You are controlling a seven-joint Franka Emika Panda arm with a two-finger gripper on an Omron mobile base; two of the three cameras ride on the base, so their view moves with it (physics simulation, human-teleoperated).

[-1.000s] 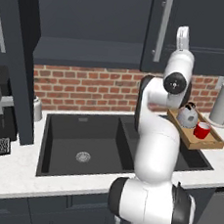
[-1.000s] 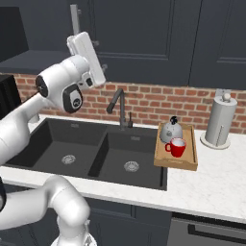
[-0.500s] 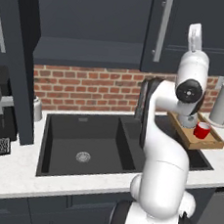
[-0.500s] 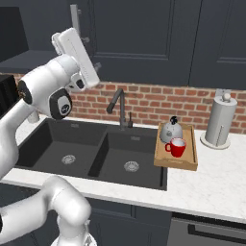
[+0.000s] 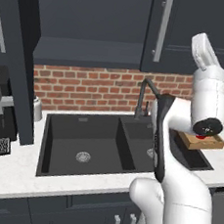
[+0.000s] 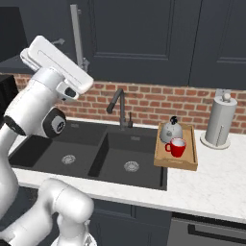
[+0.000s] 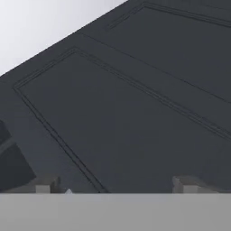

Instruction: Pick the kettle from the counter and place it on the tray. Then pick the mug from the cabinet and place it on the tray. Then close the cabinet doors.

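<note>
Right base view, item one: I log the tray (image 6: 185, 164), light-brown wood, lying on the counter (image 6: 211, 185) just right of the black double sink (image 6: 91, 153). On it stand the kettle (image 6: 171, 131) at the far end and the mug (image 6: 177, 147), red with white inside, in front of it, the two close together. Item two: a white paper-towel roll (image 6: 220, 122) stands upright on the counter, right of the tray. Item three: a dark faucet (image 6: 120, 106) rises behind the sink, against the brick wall. Item four: the cabinet (image 5: 89, 25), seen in the left base view with its left bay open and a dark shelf inside; one of the cabinet doors (image 5: 9, 63) stands swung out at the left, another with a silver bar handle (image 5: 163, 28) is closed. Item five: the gripper (image 7: 115, 187), in the hand view, faces a dark panelled door with its fingertips (image 7: 45, 187) spread wide apart, nothing between them.
</note>
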